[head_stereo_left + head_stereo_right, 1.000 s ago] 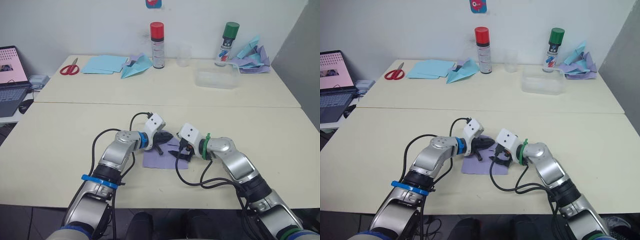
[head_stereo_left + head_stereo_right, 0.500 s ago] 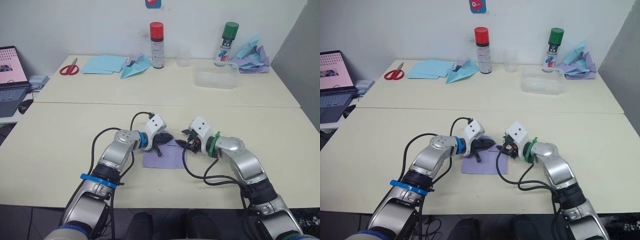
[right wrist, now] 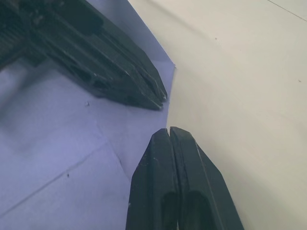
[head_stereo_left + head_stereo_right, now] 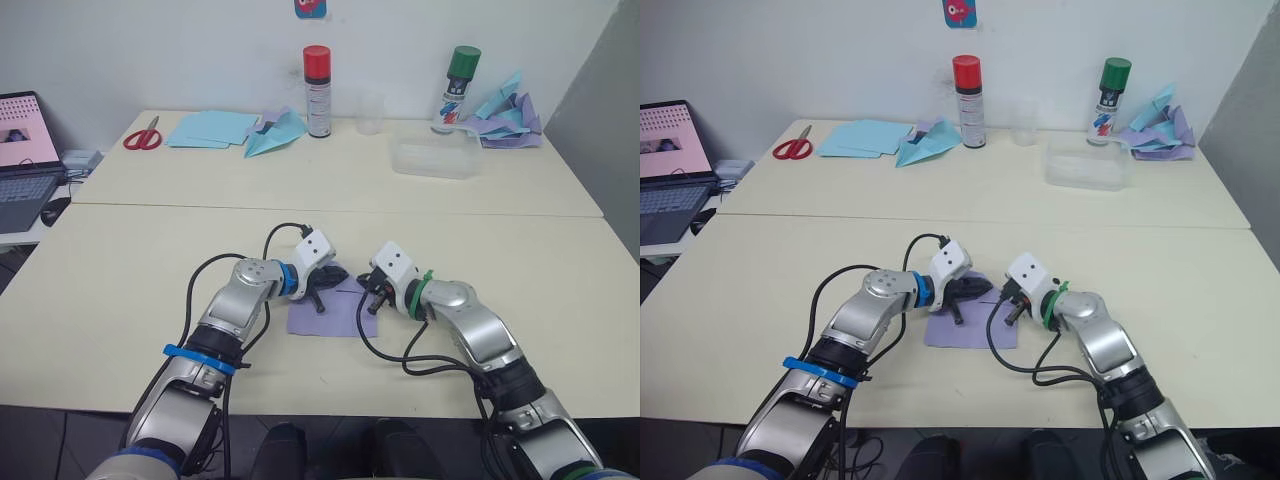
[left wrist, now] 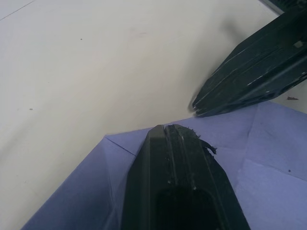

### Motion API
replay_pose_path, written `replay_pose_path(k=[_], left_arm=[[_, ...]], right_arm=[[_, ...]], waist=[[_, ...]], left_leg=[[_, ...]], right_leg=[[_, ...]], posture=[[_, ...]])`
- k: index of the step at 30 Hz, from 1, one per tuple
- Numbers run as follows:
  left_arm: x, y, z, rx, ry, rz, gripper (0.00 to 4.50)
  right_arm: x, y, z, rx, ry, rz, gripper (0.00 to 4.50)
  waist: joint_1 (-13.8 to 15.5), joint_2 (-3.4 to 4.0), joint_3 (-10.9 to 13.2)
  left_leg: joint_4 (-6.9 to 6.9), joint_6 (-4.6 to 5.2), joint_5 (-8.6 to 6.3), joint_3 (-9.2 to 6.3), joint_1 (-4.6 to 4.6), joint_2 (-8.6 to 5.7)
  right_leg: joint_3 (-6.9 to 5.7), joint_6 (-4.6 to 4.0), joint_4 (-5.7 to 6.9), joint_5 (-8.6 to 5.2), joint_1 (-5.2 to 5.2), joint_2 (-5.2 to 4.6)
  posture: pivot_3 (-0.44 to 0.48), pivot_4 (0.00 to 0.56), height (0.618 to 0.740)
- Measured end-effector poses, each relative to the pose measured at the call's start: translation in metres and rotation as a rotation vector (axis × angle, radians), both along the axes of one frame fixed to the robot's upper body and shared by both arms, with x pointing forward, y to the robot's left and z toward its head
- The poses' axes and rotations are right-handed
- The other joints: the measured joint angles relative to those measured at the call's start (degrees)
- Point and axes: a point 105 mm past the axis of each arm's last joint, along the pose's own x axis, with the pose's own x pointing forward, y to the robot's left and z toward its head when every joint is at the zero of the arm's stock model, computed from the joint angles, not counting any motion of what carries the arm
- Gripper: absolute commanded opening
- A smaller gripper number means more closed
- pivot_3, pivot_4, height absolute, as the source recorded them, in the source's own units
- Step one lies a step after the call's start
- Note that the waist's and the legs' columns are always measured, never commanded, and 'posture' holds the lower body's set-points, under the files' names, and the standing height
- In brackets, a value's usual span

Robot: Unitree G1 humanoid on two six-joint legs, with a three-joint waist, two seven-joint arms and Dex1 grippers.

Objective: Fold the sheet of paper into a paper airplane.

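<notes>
The sheet of paper, pale lavender with faint crease lines, lies flat on the near table between my two arms. My left gripper is shut, its tips resting on the sheet's far edge; the left wrist view shows its fingertips on the paper. My right gripper is shut too, its tips at the sheet's right edge near the far corner. In the right wrist view its closed fingertips sit over the paper's border, a short gap from the left gripper's fingers. No paper is pinched in either gripper.
On the far table stand a red-capped spray can, a green-capped can, a clear cup and a clear plastic box. Red scissors, light blue sheets, a teal plane and a paper pile lie there. A laptop sits far left.
My right gripper has gone from open to shut; it drew off the sheet to the right, then came back to its right edge. The left gripper has stayed put.
</notes>
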Motion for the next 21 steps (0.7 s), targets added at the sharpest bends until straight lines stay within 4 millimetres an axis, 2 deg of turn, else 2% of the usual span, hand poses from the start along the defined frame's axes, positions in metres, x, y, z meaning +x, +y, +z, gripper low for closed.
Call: replay_pose_path(k=[5,9,13,16,18,21], left_arm=[[0.0,0.0,0.0,-0.001,0.0,-0.003,0.0],[0.0,0.0,-0.001,-0.001,0.003,-0.003,0.0],[0.001,0.001,-0.001,-0.001,0.007,-0.003,0.0],[0.001,0.0,0.0,-0.001,0.004,-0.006,0.0],[0.001,0.0,0.0,-0.001,0.005,-0.01,0.0],[0.001,0.0,0.0,-0.001,0.004,-0.011,0.0]], right_arm=[[-0.016,-0.014,-0.001,-0.02,0.028,0.012,0.01],[-0.019,-0.016,0.0,0.012,0.026,0.012,0.01],[-0.01,-0.005,0.02,0.142,-0.043,0.0,0.01],[-0.005,0.007,0.03,0.17,-0.065,0.022,0.01],[-0.006,0.014,0.022,0.149,-0.042,0.036,0.01],[-0.008,0.015,-0.002,0.069,0.024,0.03,0.01]], waist=[[0.1,-0.01,0.0],[0.0,-0.01,0.0],[0.0,-0.01,0.0],[0.0,-0.01,0.0],[0.1,-0.01,0.0],[0.0,0.01,0.0]], left_leg=[[-0.01,0.0,0.0,0.0,0.0,-0.01],[0.0,0.0,0.0,0.01,0.01,-0.02],[0.01,0.0,0.0,0.0,0.02,-0.02],[0.02,0.0,0.0,-0.01,0.01,-0.02],[0.01,0.0,0.0,0.01,0.0,-0.01],[0.01,0.0,0.0,0.02,-0.02,0.01]], right_leg=[[-0.02,0.0,-0.04,0.0,0.02,0.0],[-0.02,0.0,-0.02,0.0,0.01,0.03],[-0.03,0.0,0.03,0.0,0.01,0.06],[-0.04,0.0,0.03,0.0,0.01,0.06],[-0.02,0.0,-0.01,0.0,0.01,0.06],[0.01,0.0,-0.01,0.0,-0.02,0.01]], posture=[[0.0,0.15,0.74],[0.0,0.15,0.74],[0.0,0.15,0.74],[0.0,0.15,0.74],[0.0,0.15,0.74],[0.0,0.15,0.74]])
